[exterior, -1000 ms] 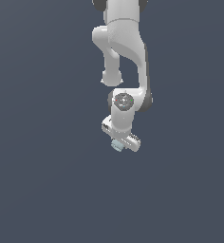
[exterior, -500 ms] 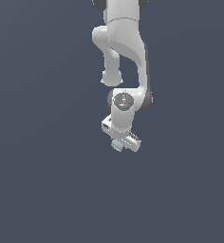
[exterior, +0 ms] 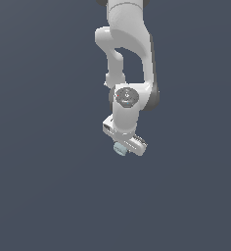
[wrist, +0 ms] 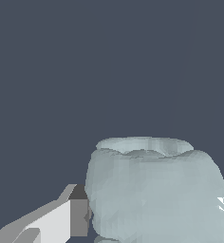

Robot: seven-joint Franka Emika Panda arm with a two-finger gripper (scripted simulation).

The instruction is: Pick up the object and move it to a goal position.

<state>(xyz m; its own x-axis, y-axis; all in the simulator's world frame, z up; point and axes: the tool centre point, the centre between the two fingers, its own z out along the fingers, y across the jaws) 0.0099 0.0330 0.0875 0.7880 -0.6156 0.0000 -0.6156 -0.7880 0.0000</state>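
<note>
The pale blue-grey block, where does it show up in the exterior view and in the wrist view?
Exterior view: the block peeks out below the white gripper, near the picture's centre.
Wrist view: the block fills the near foreground, with a gripper finger beside it.
Shared landmark: the gripper.

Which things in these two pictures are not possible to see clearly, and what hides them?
- Claw: in the exterior view its fingers are hidden under the white hand, so the grip on the block cannot be confirmed there.
- Second finger: in the wrist view only one finger shows clearly; the block covers the other side.
- Block's lower part: cut off by the wrist picture's edge.
- Goal position: no marker shows in either view.
- Upper arm: cut off at the exterior view's top edge.
</note>
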